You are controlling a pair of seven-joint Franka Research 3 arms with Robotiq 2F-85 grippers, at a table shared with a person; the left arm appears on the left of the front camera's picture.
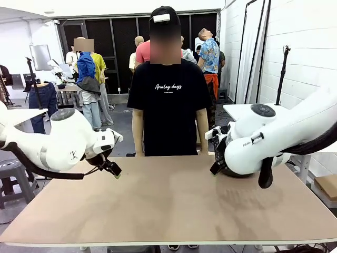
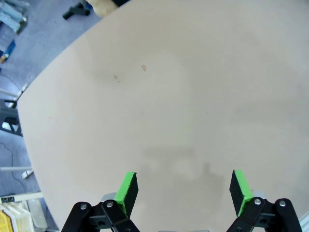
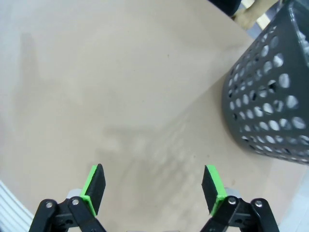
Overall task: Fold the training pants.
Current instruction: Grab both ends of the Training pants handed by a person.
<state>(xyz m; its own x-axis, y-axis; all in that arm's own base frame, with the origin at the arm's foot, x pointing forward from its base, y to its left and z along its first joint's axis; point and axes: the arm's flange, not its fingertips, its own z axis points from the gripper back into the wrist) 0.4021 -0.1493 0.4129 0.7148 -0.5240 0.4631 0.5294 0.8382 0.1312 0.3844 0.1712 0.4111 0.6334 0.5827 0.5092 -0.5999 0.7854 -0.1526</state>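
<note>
**1. End effectors.** Left end effector: held just above the tabletop at its left side, tilted down and toward the middle. In the left wrist view the left end effector has its jaws spread wide. The green pads are well apart with bare tabletop between them, and nothing is gripped.

Right end effector: held just above the right side of the tabletop, pointing down. In the right wrist view the right end effector is likewise fully spread. Its green pads are clear of the surface, and nothing is gripped.

**2. Tabletop.** Plain tan board. Two small marks lie ahead of the left end effector. Arm shadows fall on the board under both wrists.

**3. Basket.** A dark perforated basket stands on the tabletop just beside the right end effector, apart from its pads. Pale patches show through the holes; what they are cannot be told.

**4. Training pants.** Where they lie cannot be told.

**5. Markings.** The right arm carries dark lettering beginning "FRA"; the rest is unclear.

**6. Far edge.** A person stands at the middle of the far edge with arms down. The black T-shirt reads "Analog days" in white script, with a smaller line below it too small to read. The black cap bears a white label, illegible.
</note>
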